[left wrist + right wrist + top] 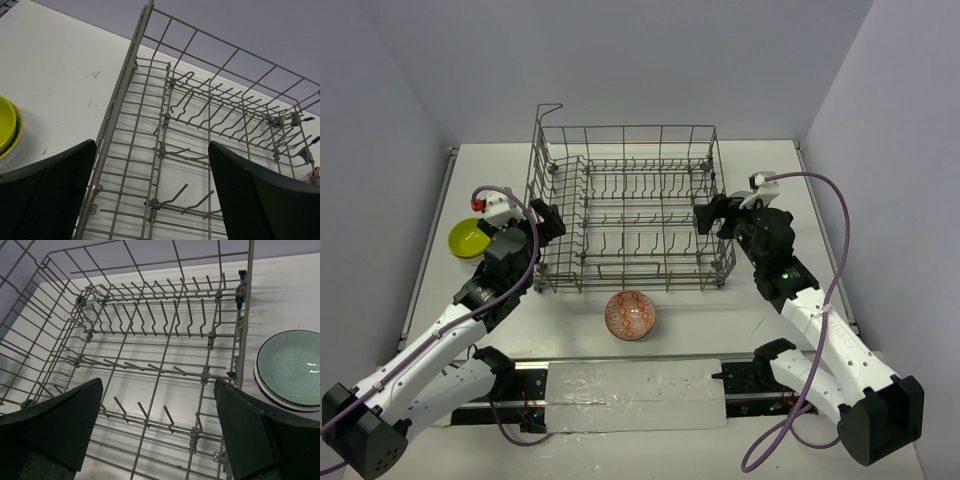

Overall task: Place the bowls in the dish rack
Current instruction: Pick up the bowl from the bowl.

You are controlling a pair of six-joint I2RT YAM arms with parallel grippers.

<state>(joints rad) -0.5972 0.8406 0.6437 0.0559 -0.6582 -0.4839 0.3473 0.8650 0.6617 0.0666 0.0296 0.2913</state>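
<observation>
Grey wire dish rack [620, 270] is seen mid-table in the top view, its raised loop at the far-left corner. The left gripper [548, 222] is held at the rack's left wall and the right gripper [710, 215] at its right wall. Both are spread wide and nothing is held. A red-white bowl [631, 315] is set upright on the table [720, 330], just in front of the rack. A lime bowl [470, 238] is placed left of the rack, beside the left arm.

Left wrist view: the fingers [50, 195] are spread wide and nothing is gripped. The rack's side rim is seen running down between them, close to the finger at frame left; contact cannot be told. The lime bowl [6, 125] is cut off by the left frame edge, and a paler rim is shown under it.

Right wrist view: the fingers [250, 435] are wide apart and nothing is gripped. The rack's side wall is seen just inside the finger at frame right, with rows of upright tines beyond. A teal ribbed bowl [292, 367] is stacked on another bowl, on the table just outside that wall.
</observation>
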